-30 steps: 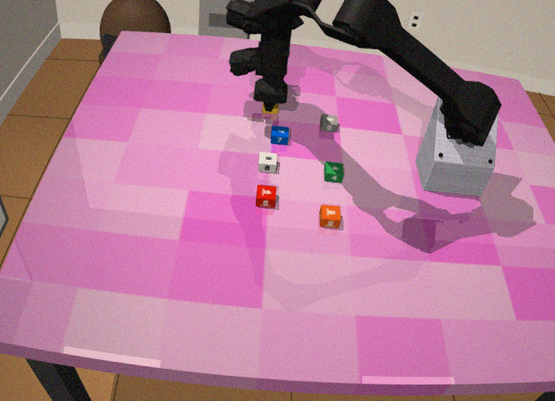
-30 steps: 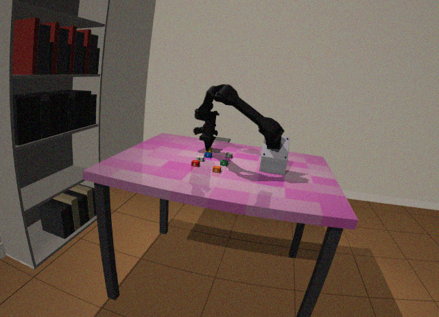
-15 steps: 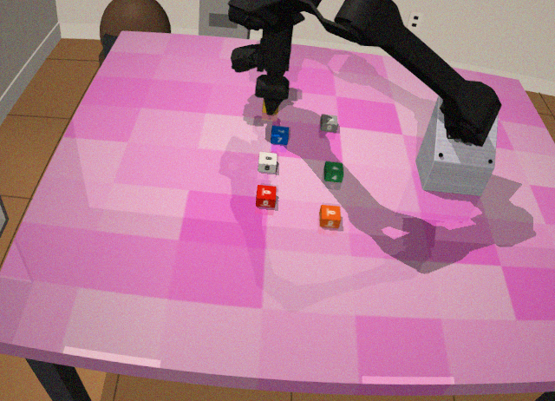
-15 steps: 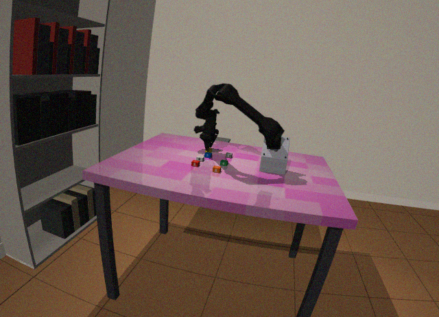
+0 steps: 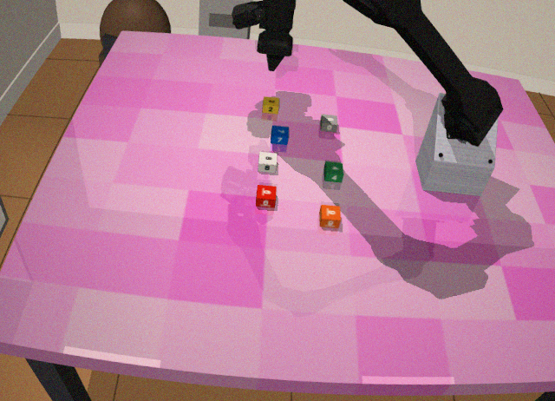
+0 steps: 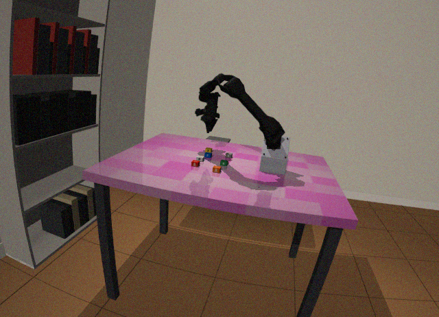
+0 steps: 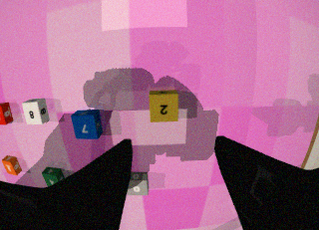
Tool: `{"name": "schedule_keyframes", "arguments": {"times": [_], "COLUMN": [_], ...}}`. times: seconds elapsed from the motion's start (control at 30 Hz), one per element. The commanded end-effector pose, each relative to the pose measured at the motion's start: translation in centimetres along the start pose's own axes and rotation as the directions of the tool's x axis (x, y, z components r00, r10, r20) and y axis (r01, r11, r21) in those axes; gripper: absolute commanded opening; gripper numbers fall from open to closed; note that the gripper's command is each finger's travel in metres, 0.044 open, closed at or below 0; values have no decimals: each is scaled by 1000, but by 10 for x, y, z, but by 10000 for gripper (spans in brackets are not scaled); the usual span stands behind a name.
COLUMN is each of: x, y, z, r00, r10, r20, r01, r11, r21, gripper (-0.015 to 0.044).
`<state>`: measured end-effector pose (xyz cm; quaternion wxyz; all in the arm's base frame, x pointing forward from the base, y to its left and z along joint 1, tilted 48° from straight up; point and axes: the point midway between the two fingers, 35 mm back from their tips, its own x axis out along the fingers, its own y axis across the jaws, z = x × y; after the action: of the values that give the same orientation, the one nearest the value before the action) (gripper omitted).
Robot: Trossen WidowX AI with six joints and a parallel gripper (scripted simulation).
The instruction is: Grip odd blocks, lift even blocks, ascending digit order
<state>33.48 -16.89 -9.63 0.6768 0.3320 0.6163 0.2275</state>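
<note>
My gripper [image 5: 272,69] [image 6: 208,131] [image 7: 174,144] is open and empty, high above the table near the yellow block. The yellow block [image 5: 270,108] [image 7: 163,107] shows 2 and rests on the table. The blue block [image 5: 279,137] [image 7: 87,124] shows 7. The white block [image 5: 267,162] [image 7: 35,112] shows 8. The green block [image 5: 333,171] [image 7: 53,176] shows 4, partly hidden by a finger in the wrist view. The grey block [image 5: 329,123] [image 7: 140,184], red block [image 5: 266,197] [image 7: 5,114] and orange block [image 5: 330,216] [image 7: 11,165] have digits too blurred to read surely.
The pink checkered table [image 5: 215,271] [image 6: 265,200] bears the blocks. The arm's pale base block [image 5: 454,177] [image 6: 274,165] stands to the right of them. A shelf unit [image 6: 58,77] stands left of the table. The arm's shadow crosses the block area.
</note>
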Motion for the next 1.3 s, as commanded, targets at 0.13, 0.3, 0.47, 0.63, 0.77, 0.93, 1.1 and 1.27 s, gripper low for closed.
{"name": "schedule_keyframes", "arguments": {"times": [0.13, 0.3, 0.47, 0.63, 0.77, 0.93, 1.1, 1.27], "x": [-17, -17, -21, -30, -31, -25, -16, -16], "y": [2, 2, 21, 81, 126, 173, 199, 199], "z": [0, 0, -4, -26, -52, -93, -127, -127], "r00": [1000, 1000, 1000, 1000, 1000, 1000, 1000, 1000], "r10": [-6, -6, -6, -5, -3, 2, 6, 6], "r20": [-3, -3, -4, -5, -7, -10, -12, -12], "r01": [6, 6, 6, 5, 3, -2, -6, -6], "r11": [1000, 1000, 1000, 1000, 1000, 1000, 1000, 1000], "r21": [-12, -12, -11, -8, -6, -4, -2, -2], "gripper": [120, 120, 120, 120, 120, 120, 120, 120]}}
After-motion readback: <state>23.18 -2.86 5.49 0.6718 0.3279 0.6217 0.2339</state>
